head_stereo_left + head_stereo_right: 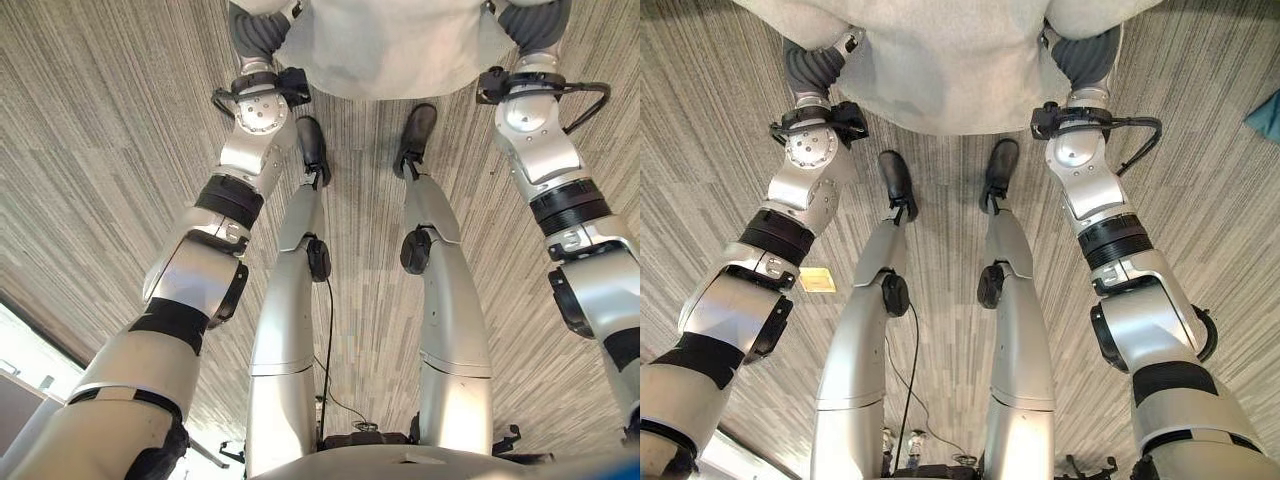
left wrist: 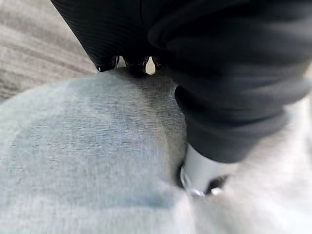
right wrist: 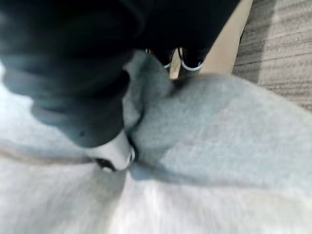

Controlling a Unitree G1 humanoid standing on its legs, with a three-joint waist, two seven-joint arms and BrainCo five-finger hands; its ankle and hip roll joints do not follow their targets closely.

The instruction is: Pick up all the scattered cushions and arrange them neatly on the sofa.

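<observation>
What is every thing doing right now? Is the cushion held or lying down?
grey cushion: held up above the floor, between both hands.
left robot hand: shut, thumb and fingers pinching the grey cushion.
right robot hand: shut, pinching it too.
yellow tag: lying flat on the carpet.

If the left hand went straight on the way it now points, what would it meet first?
The grey cushion: the left hand already presses into it, thumb sunk in the cloth. Beyond its fingertips the striped floor shows; depth there is unclear.
</observation>
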